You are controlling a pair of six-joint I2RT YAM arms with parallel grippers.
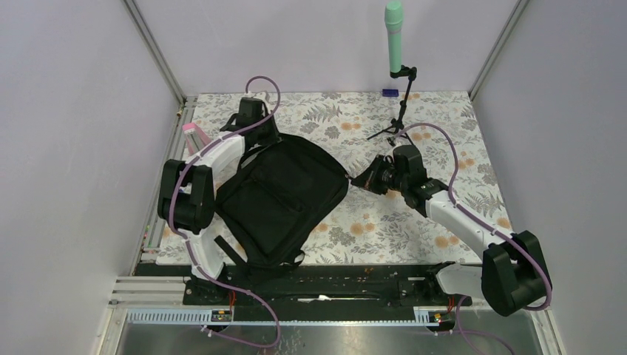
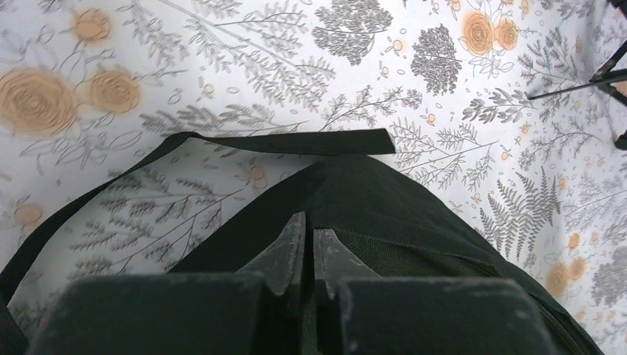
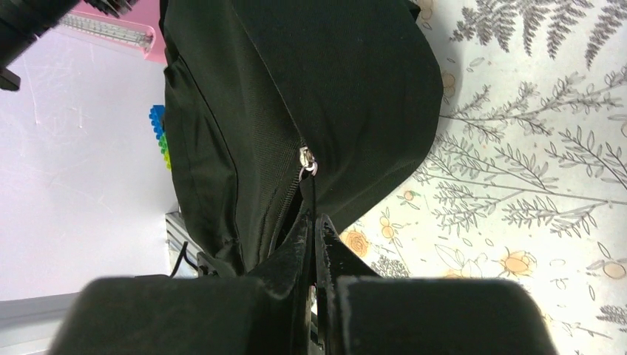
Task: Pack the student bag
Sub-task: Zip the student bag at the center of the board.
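Observation:
The student bag [image 1: 281,200] is a large black backpack lying on the flowered table cloth at the centre left. My left gripper [image 1: 260,140] is at the bag's far end. In the left wrist view it [image 2: 309,237] is shut on a fold of the bag's black fabric [image 2: 414,222], with a loose webbing strap [image 2: 296,140] lying beyond. My right gripper [image 1: 362,180] is at the bag's right corner. In the right wrist view it [image 3: 313,222] is shut on the thin black cord hanging from the silver zip slider [image 3: 305,157]. The bag [image 3: 333,81] is pulled taut there.
A green microphone [image 1: 394,37] on a small black tripod [image 1: 399,118] stands at the back right. A small blue item [image 1: 390,92] lies by the back wall. A pink object [image 1: 192,132] sits at the table's left edge, beside the left arm.

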